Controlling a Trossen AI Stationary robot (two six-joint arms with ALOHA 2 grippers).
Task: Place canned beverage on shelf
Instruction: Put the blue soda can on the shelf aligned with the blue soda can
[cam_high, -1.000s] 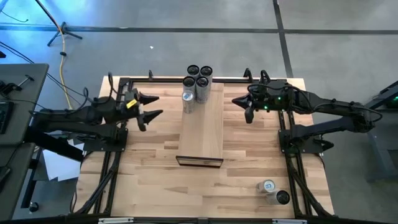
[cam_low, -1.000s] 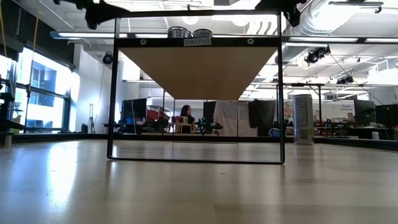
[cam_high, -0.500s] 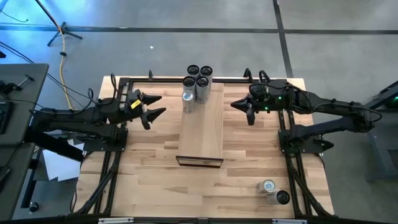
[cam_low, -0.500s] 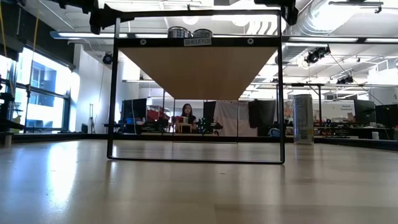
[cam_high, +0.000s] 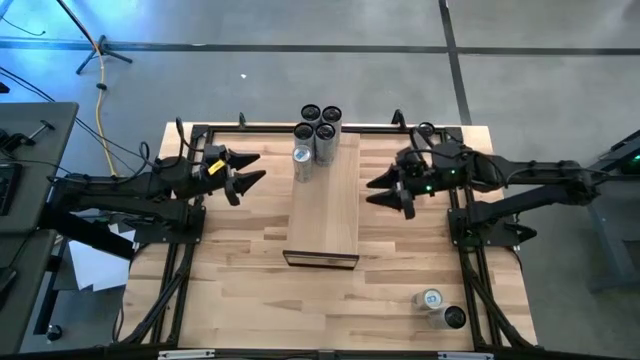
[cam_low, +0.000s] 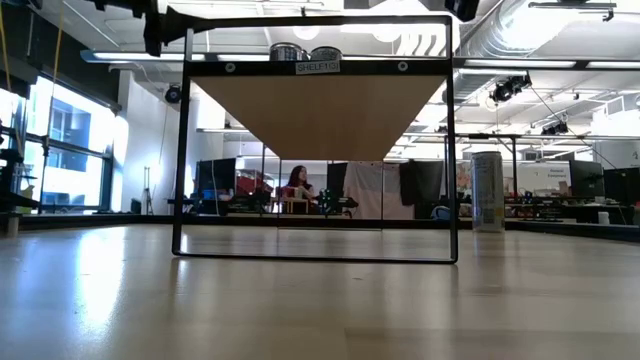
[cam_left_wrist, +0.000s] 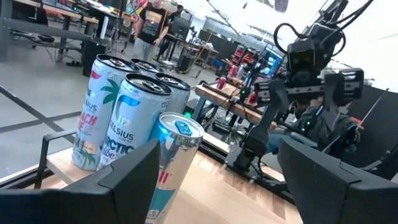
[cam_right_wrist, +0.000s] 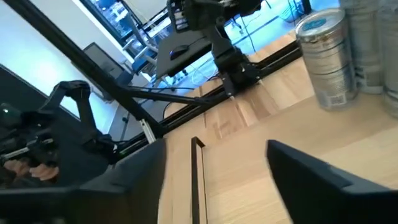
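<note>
Grey concrete floor surrounds the butcher-block counter, which carries a black frame and, down its middle, the shelf, a long raised board of pale wood.

At the left side, the left gripper hovers above the counter just beside the shelf's far end; its jaws stand well apart and hold nothing; they point toward the cans on the shelf without touching them.

In the middle, five cans stand at the far end of the shelf: a cluster of four tall cans with dark tops, and one silver-blue can just in front of them near the left edge; the near part of the shelf is bare.

At the right, the right gripper hangs beside the shelf's right edge, over the counter; its jaws are apart and empty, as its own wrist view shows, with only wood between the two fingers.

Far right and near, two more cans wait on the counter by the front corner, well apart from both arms.

I judge that one placement is finished and the next fetch is in hand; the right arm is the closer one, so it should travel to the front corner, come down around one can with jaws open, and close there; the two stand close together, so the neighbour could be knocked.
</note>
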